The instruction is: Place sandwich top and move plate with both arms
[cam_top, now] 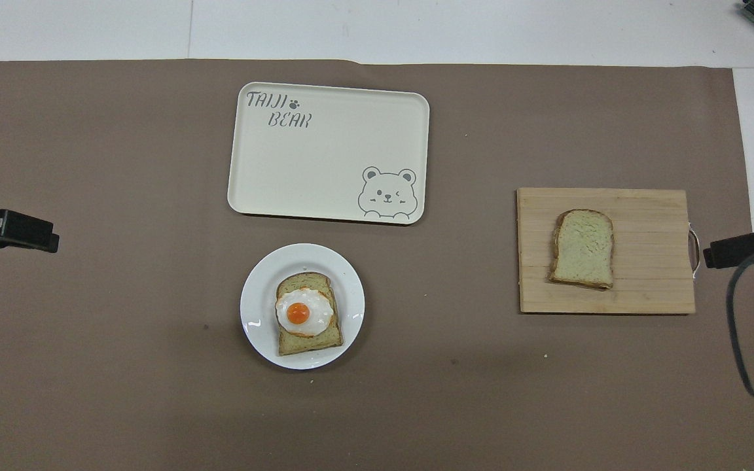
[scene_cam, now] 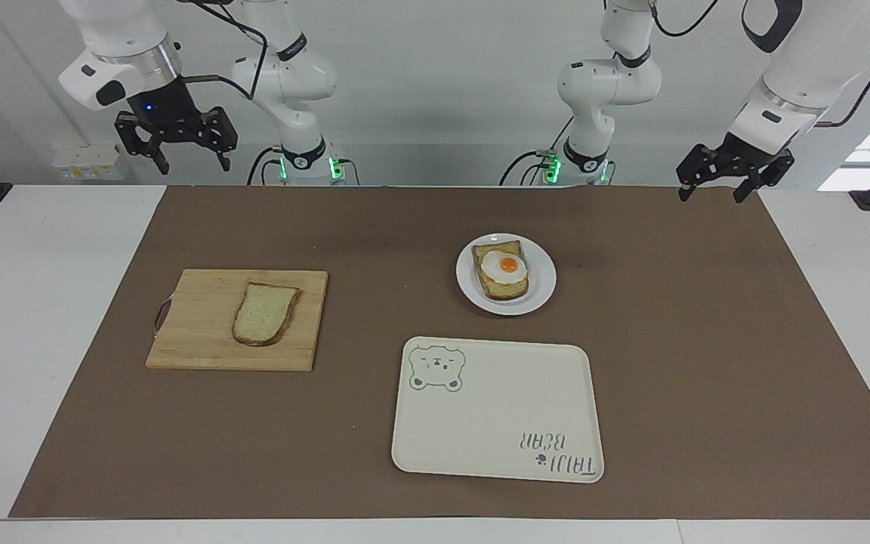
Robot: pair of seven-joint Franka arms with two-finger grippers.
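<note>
Wooden board, glossy white plate

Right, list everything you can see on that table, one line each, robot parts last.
sandwich top: one, pale with brown crust, lying on the cutting board.
cutting board: one, light wood, toward the right arm's end of the table.
plate: one, white, nearer the robots than the tray.
toast with fried egg: one, brown toast, white and orange egg, on the plate.
tray: one, cream with a bear drawing, bare.
table mat: one, brown, under everything.
right gripper: black, open, raised near the robots, over the table's edge, waiting.
left gripper: black, open, raised over the mat's end edge.
</note>
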